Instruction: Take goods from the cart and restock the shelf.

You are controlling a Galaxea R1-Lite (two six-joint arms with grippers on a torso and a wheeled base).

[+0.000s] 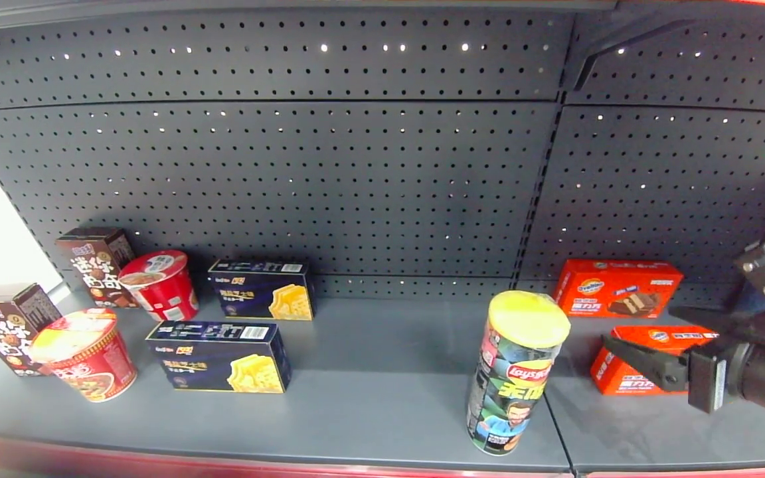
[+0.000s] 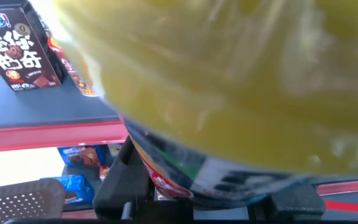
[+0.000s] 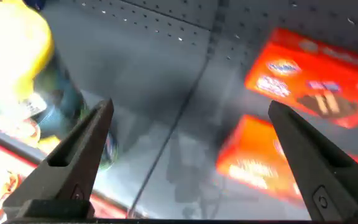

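With the right hand (image 3: 190,106) spread wide just right of the upright yellow-lidded crisp tube (image 1: 518,372) on the grey metal shelf (image 1: 382,372), a second yellow-lidded tube (image 2: 241,81) is gripped in the left hand (image 2: 204,200) below the shelf's front edge, likely to be lifted next.

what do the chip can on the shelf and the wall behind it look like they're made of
The chip can: probably a cardboard tube under a glossy printed wrap, going by the sheen; the yellow lid looks like translucent plastic. The back wall: likely sheet metal, matt dark grey paint, with regular punched holes that let light through.
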